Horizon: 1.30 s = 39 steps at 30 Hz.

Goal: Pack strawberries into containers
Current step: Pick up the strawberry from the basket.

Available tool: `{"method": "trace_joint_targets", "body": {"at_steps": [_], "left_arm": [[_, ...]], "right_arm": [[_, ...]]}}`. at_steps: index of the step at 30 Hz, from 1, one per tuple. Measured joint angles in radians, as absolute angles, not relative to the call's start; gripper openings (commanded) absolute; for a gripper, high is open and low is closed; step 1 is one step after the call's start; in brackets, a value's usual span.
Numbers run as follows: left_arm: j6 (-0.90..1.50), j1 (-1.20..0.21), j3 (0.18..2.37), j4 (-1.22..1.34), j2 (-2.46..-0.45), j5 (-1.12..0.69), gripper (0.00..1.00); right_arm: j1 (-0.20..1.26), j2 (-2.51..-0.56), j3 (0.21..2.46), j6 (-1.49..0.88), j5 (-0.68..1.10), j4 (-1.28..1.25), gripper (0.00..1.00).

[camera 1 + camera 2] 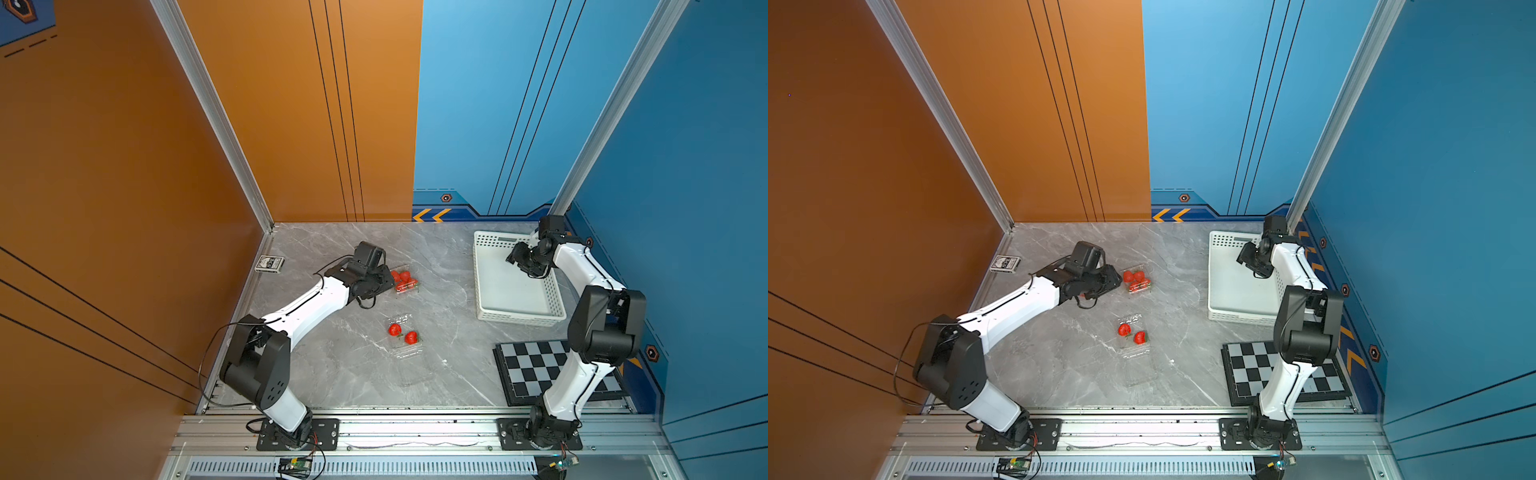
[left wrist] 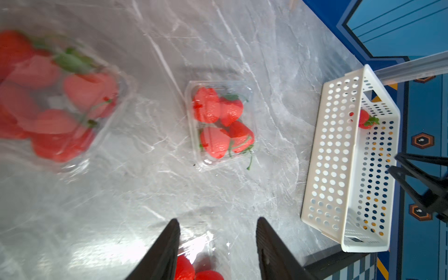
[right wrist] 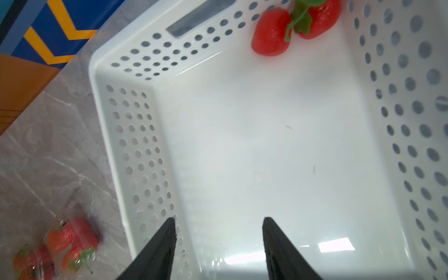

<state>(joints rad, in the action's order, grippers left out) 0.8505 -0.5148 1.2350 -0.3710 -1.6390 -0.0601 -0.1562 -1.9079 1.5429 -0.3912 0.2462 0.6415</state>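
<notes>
1. Right wrist view: find 2 strawberries [image 3: 271, 34] towards the far right corner of the white basket [image 3: 126, 145], side by side, green caps meeting.
2. Note the right gripper [image 3: 218, 219] hanging over the basket floor, not yet at them, jaws about half apart and empty.
3. Note the left gripper [image 2: 217, 219] well above mid-table, jaws likewise half apart, nothing pinched. Just right of it, see a closed container [image 2: 221, 126] with 4 strawberries inside.
4. Nearer in both top views, see an open container [image 1: 409, 351] holding only 2, probably the place for the last pair.
5. Cannot place the blurred box [image 2: 60, 97] of strawberries close to the left wrist lens.
6. Expect each fruit to be light, glossy and tapered, so prone to roll or squirt out. Pinch across the broad red body, not the cap or stalk, and take 1 at a time.
7. Expect the containers to be thin, springy and quick to slide on the smooth table [image 1: 332, 361]. Hold by the ribbed rim, gently.
</notes>
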Motion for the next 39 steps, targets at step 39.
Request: {"method": "trace_joint_targets", "body": {"at_steps": [39], "left_arm": [[0.801, -0.552, 1.374, -0.417, -1.755, -0.064, 0.52]], "right_arm": [[-0.203, -2.307, 1.811, -0.712, 0.091, 0.381, 0.62]]}}
